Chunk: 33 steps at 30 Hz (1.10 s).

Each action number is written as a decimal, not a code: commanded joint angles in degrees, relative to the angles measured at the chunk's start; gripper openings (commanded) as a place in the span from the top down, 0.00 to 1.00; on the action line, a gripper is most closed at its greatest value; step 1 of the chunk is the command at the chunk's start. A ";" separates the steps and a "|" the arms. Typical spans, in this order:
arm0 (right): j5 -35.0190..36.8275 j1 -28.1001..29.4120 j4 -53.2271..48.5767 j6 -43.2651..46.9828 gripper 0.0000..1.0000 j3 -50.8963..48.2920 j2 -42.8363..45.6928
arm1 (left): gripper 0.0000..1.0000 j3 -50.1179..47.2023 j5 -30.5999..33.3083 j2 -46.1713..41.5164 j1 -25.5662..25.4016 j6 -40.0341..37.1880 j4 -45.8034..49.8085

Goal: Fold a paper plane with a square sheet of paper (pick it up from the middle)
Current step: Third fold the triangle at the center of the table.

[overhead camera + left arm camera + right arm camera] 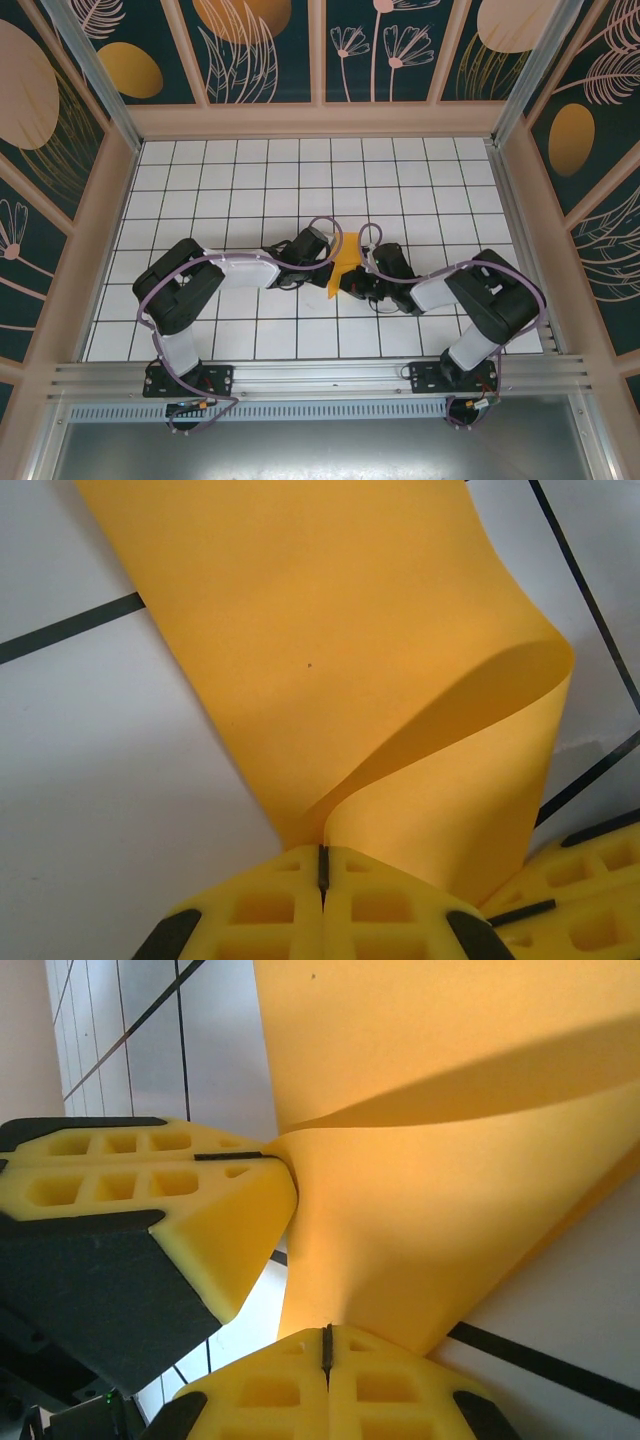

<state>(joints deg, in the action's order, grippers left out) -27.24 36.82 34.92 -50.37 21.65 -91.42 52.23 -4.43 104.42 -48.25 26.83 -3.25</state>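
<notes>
Early stage: the left end effector [323, 868] and right end effector [326, 1348] are each clamped shut on the paper [330, 630], which curls loosely just ahead of their tips, over the bench [250, 180]. No pressed crease shows, so the folding seems mostly undone.

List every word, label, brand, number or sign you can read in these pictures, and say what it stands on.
No text can be read. The sheet of paper is plain, the table bears only grid lines, and the walls carry only plant and oval patterns.
</notes>
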 commanded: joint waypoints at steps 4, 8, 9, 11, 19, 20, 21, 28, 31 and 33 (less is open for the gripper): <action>-0.01 -3.21 -6.07 2.69 1.00 2.14 7.73 | 1.00 -1.51 0.25 2.50 0.35 0.12 2.41; -1.78 -4.83 -5.55 3.37 1.00 3.19 5.31 | 1.00 -1.52 0.29 2.54 0.39 0.07 2.47; -2.01 -4.92 -5.08 3.42 1.00 3.40 4.54 | 1.00 -1.51 0.27 2.58 0.35 0.07 2.58; -1.98 -4.91 -4.48 3.40 1.00 3.92 2.79 | 1.00 -1.52 0.21 2.49 0.35 0.02 2.45; 2.80 -5.13 -8.11 3.66 1.00 3.58 -2.72 | 1.00 -1.51 0.22 2.63 0.36 -0.14 2.63; 2.19 -5.11 -8.11 3.72 1.00 3.78 -2.76 | 1.00 -1.51 0.07 2.70 0.40 -0.20 2.64; 1.67 -5.18 -8.48 3.82 1.00 4.15 -2.39 | 1.00 -1.50 0.19 2.71 0.37 -0.20 2.67; -1.28 -8.42 -13.35 6.32 0.98 7.65 4.98 | 1.00 -1.33 0.12 2.75 0.41 -0.28 2.89; -2.24 -9.96 -13.51 7.37 0.99 7.84 4.28 | 1.00 -1.21 0.08 2.89 0.36 -0.29 2.91; -3.15 -10.52 -12.47 7.27 0.99 7.41 3.18 | 1.00 -1.24 0.05 2.93 0.42 -0.29 3.00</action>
<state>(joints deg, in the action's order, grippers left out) -28.14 26.96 23.11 -44.88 28.64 -87.85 52.21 -4.45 104.47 -48.25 26.81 -3.31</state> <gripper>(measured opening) 0.067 0.046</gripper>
